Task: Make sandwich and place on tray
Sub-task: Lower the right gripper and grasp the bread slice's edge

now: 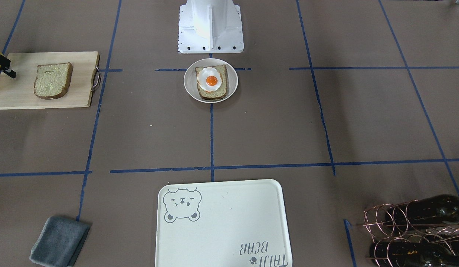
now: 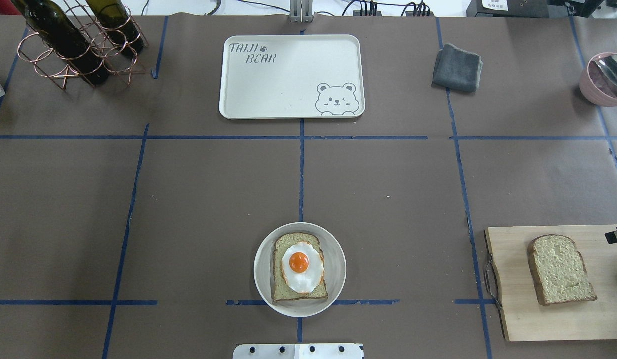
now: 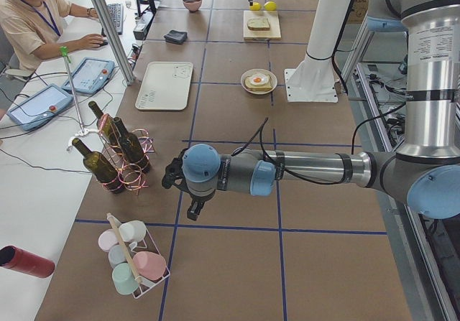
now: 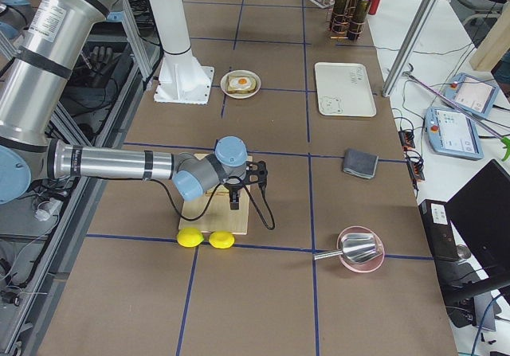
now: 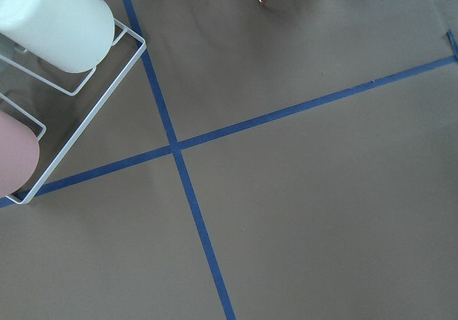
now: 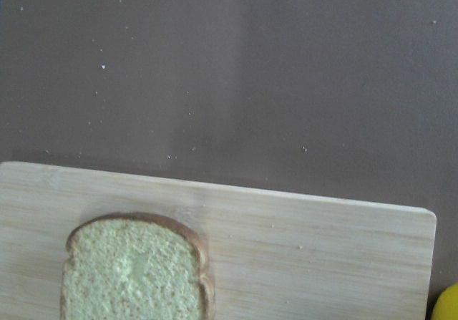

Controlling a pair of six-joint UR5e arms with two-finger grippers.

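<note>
At our right tool (image 2: 616, 234), hanging over the cutting board (image 2: 513, 319) near the loose bread slice (image 2: 560, 269), the danger is a pinch that bends the soft slice or shoves it off the board, or a crooked drop that slides the egg (image 2: 301, 267) off the lower slice (image 2: 281, 291). Only a dark tip shows, so we cannot tell whether it is spread or pressed together. The same goes for our left tool (image 3: 192, 205), by the bottle rack (image 3: 122, 159). The egg-topped slice sits on the plate (image 2: 336, 271). The tray (image 2: 288, 75) lies well apart across the desk (image 2: 188, 199).
</note>
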